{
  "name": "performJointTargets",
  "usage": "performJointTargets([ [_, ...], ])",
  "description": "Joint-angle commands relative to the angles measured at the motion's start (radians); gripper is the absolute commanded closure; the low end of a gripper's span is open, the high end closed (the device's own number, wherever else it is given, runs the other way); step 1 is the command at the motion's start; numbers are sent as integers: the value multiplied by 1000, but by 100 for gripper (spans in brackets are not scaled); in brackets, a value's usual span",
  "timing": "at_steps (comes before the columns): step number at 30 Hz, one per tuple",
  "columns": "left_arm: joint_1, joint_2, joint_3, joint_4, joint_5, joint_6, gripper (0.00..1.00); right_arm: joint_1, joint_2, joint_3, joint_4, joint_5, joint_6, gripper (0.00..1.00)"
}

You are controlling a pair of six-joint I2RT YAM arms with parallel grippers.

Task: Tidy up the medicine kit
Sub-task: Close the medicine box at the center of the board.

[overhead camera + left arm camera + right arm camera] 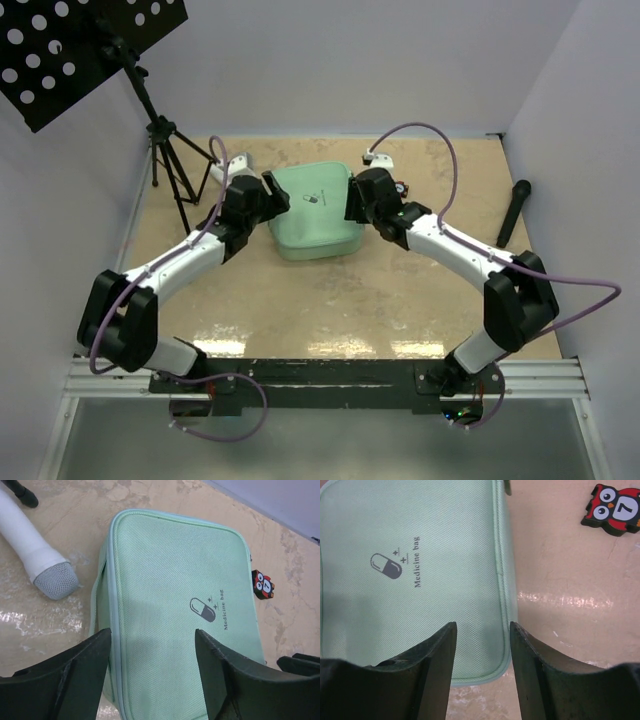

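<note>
Green medicine kit [170,565] under left claw [150,636]

Kit [435,540]: "Medicine bag" (owl [615,509]: "7")

Beige marbled table [330,300], glossy glare patches along its near edge. White microphone with grey mesh head [37,555] lies flat on it. Small black-and-red owl figure marked 7 [615,509], also lying flat. Black tripod stand [168,150] at far left carries a tilted black perforated panel [70,50]. Black stick-shaped object [512,212] lies by the right wall, well apart from the others.
</note>
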Motion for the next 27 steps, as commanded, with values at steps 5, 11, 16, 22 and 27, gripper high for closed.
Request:
performJointTargets([
  [5, 19, 146, 116, -11, 49, 67, 35, -61, -131, -94, 58, 5, 49, 52],
  [11, 19, 194, 110, -17, 38, 64, 41, -161, -160, -223, 112, -96, 97, 57],
  [16, 20, 233, 130, -2, 47, 104, 44, -207, -183, -313, 231, -216, 135, 61],
  [22, 19, 270, 165, 28, 70, 225, 45, -209, -224, -356, 267, -211, 65, 60],
  [27, 19, 307, 185, 45, 120, 294, 45, -215, -192, -372, 296, -210, 68, 59],
])
